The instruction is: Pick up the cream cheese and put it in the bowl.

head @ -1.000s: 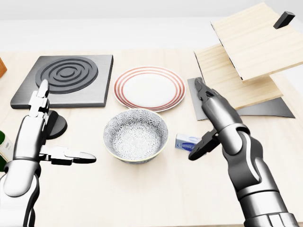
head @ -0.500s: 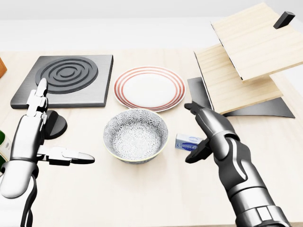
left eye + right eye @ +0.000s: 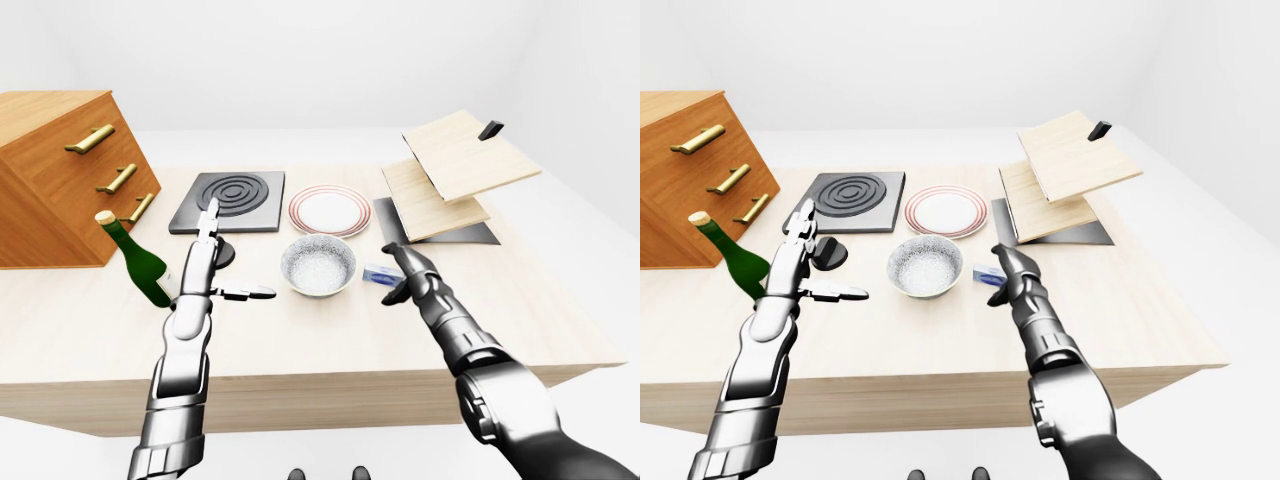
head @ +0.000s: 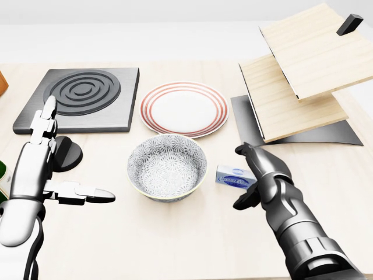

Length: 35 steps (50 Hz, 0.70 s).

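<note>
The right hand (image 4: 256,175) has dropped over the last second from high above the desk (image 4: 175,245), near the boards, to sit low just beside the cream cheese (image 4: 233,176). Its fingers (image 4: 247,150) are apart, one curving over the packet's top-right side and the thumb reaching under its lower right corner; whether they touch the packet yet I cannot tell. The packet lies flat on the desk, just right of the bowl (image 4: 167,167) in the head view, and has not moved. The grasp looks ready to begin: the fingers need to close round the packet, then lift it and carry it a short way left over the bowl's rim.

The left hand (image 4: 44,157) has barely changed, hanging over the desk left of the bowl with its fingers spread wide and holding nothing.

Counting: one cream cheese packet, one patterned bowl, one red-ringed plate (image 4: 184,108) above the bowl, one dark burner slab (image 4: 81,98), one small black disc (image 4: 69,153) beside the left hand, one green bottle (image 3: 138,262), one wooden drawer unit (image 3: 55,175) with three handles, two tilted wooden boards (image 4: 303,76) over a dark sheet (image 4: 326,135), and one small black block (image 4: 349,24) on the upper board.
</note>
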{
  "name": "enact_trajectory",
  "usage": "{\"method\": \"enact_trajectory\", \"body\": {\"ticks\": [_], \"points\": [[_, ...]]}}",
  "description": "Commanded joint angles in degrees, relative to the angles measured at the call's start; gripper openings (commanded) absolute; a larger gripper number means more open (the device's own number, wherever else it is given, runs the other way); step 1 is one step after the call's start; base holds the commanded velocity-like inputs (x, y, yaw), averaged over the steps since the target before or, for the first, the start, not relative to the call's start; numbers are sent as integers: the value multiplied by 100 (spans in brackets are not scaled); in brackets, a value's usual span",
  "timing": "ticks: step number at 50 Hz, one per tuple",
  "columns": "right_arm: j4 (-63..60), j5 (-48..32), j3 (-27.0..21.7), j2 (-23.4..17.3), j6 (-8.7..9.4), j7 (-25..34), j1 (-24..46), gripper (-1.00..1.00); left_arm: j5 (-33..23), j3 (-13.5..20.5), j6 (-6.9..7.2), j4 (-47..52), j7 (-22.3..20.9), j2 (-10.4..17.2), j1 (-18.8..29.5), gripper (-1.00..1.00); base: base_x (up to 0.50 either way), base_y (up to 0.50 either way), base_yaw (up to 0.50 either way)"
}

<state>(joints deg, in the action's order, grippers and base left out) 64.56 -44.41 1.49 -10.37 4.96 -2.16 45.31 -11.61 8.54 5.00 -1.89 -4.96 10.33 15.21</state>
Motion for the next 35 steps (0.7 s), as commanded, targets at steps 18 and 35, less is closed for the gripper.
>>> {"method": "enact_trajectory", "body": {"ticks": [18, 35], "points": [[642, 130, 42, 38, 4, -342, 389, -26, 237, -15, 0, 742, -131, -159, -249, 100, 0, 0, 0], [641, 251, -66, -139, 4, -370, 581, -100, 68, -66, 0, 1734, -303, -298, -557, 100, 0, 0, 0]]}}
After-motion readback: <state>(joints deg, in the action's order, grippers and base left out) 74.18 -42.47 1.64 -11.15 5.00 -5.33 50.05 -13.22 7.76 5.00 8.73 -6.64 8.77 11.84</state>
